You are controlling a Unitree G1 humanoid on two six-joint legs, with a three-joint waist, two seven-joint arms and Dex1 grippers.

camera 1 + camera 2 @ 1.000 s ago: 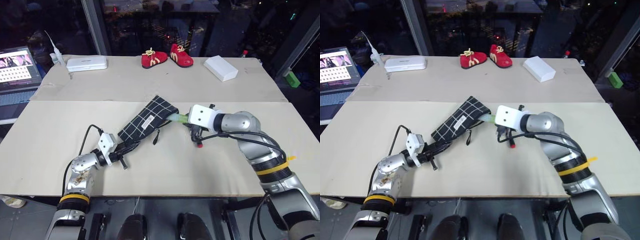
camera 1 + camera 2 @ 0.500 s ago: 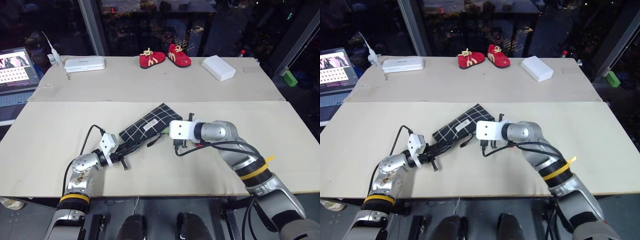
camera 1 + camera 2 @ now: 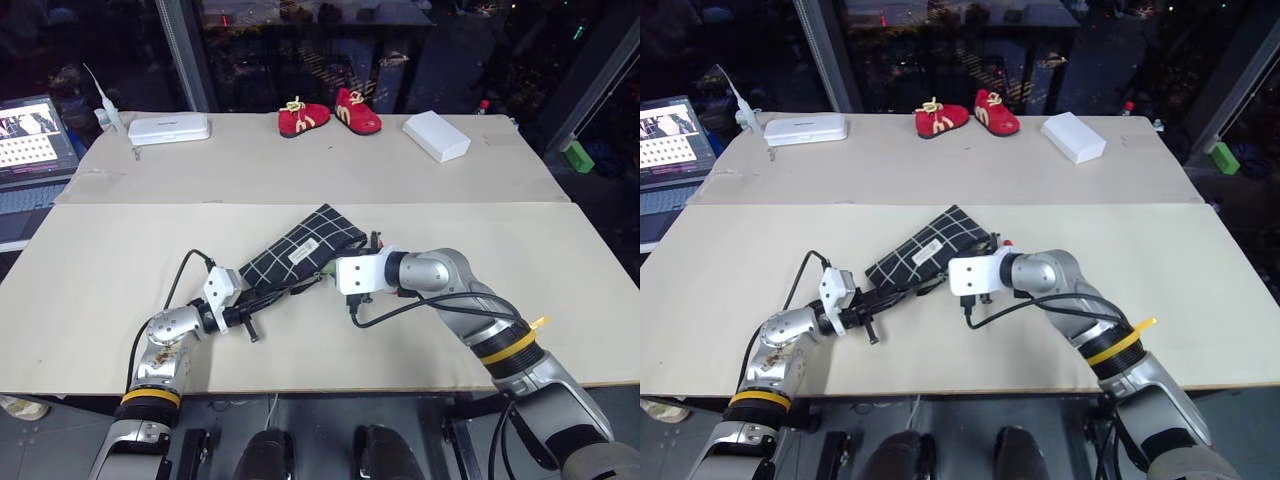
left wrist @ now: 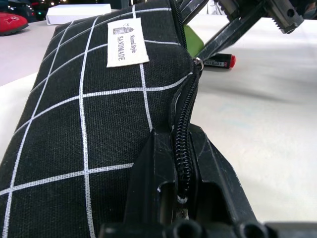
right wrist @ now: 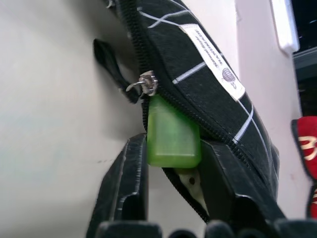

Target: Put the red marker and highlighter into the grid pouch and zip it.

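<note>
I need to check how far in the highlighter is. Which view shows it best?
The right wrist view: the highlighter sits between the right gripper fingers, its green end sticking out of the grid pouch opening by the zipper slider. The left wrist view shows a green sliver past the pouch edge; in the eye views the right arm covers it.

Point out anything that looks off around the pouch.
The highlighter sticks halfway out of the grid pouch at its zipper opening, between the right gripper's fingers. The red marker lies outside on the table beside the pouch. The left gripper pinches the pouch's zipper edge.

red shoes point(image 3: 332, 112), white box point(image 3: 437, 136), laptop point(image 3: 33, 137), white case point(image 3: 171, 128)
</note>
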